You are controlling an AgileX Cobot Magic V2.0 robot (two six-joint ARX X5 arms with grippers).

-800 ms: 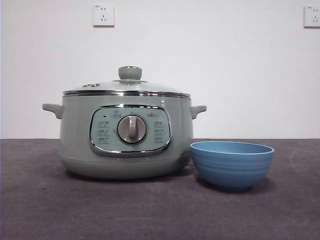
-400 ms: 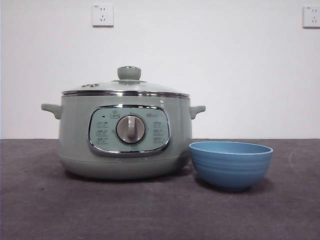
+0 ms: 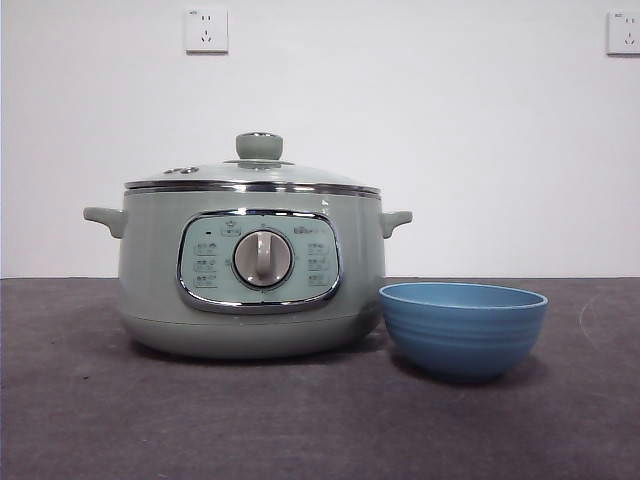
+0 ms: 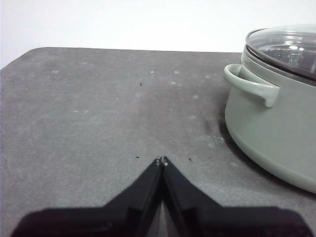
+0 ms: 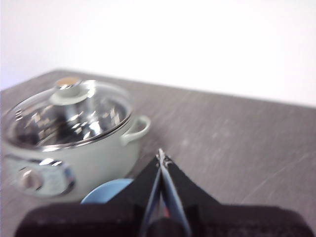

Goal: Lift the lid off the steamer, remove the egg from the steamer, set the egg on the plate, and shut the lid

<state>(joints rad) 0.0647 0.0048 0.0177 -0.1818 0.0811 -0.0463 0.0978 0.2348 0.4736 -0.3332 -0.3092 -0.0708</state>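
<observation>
The pale sage-green steamer (image 3: 250,270) stands on the dark table left of centre, with its clear glass lid (image 3: 252,175) closed on it and the green knob (image 3: 259,146) on top. It also shows in the left wrist view (image 4: 276,123) and the right wrist view (image 5: 69,148). The egg is hidden. No plate shows; a blue ribbed bowl (image 3: 463,328) stands right of the steamer. My left gripper (image 4: 162,160) is shut and empty, over bare table beside the steamer's handle (image 4: 249,85). My right gripper (image 5: 161,157) is shut and empty, above and beside the steamer and bowl (image 5: 106,191).
The dark grey table (image 3: 300,420) runs to a white wall with two sockets (image 3: 206,30). Neither arm shows in the front view. The table's far edge shows in the left wrist view (image 4: 123,49).
</observation>
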